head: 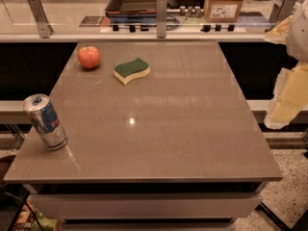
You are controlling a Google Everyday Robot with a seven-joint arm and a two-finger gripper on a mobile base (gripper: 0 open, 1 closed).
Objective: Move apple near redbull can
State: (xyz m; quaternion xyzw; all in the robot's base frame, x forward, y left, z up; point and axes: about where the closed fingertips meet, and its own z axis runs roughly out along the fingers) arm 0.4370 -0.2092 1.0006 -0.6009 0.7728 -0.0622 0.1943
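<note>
The apple (89,57) is small, round and red-orange, and sits at the far left corner of the brown table (163,124). The redbull can (45,121), silver and blue with a red marking, stands upright at the table's near left edge. Apple and can are well apart, with bare tabletop between them. My gripper (291,96) shows as a pale white and yellowish shape at the right edge of the camera view, beyond the table's right side, far from both the apple and the can.
A green-and-yellow sponge (132,70) lies just right of the apple. Behind the table runs a glass rail with metal posts (161,16), and beyond it a cardboard box (224,3) and a dark tray (135,2). Speckled floor lies to the right.
</note>
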